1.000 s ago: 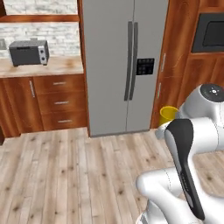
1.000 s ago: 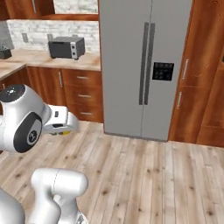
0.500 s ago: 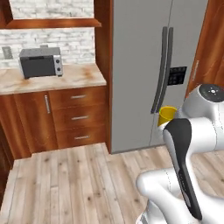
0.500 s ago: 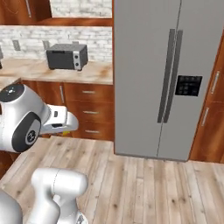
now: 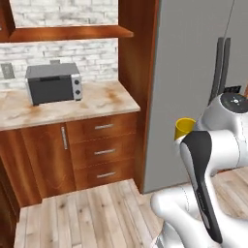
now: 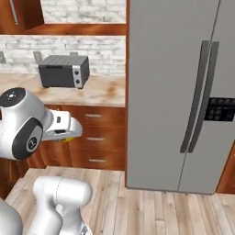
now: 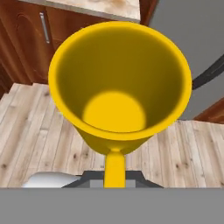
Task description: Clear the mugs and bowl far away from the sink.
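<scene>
One yellow cylindrical mug (image 7: 119, 87), grasped by the claw (image 7: 114, 168), is in transit; next, set it on the marbled table (image 5: 101, 99) beside the grey microwave (image 5: 52, 83).

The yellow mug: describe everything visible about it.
The yellow mug is a plain, glossy yellow cup, empty, seen from above in the hand view with its round mouth wide and its handle pointing toward the camera. It is carried in the air above the wood floor, close to the hand. In the left base view its rim peeks out behind the arm, before the grey fridge. The fingers can be seen at its handle.
</scene>
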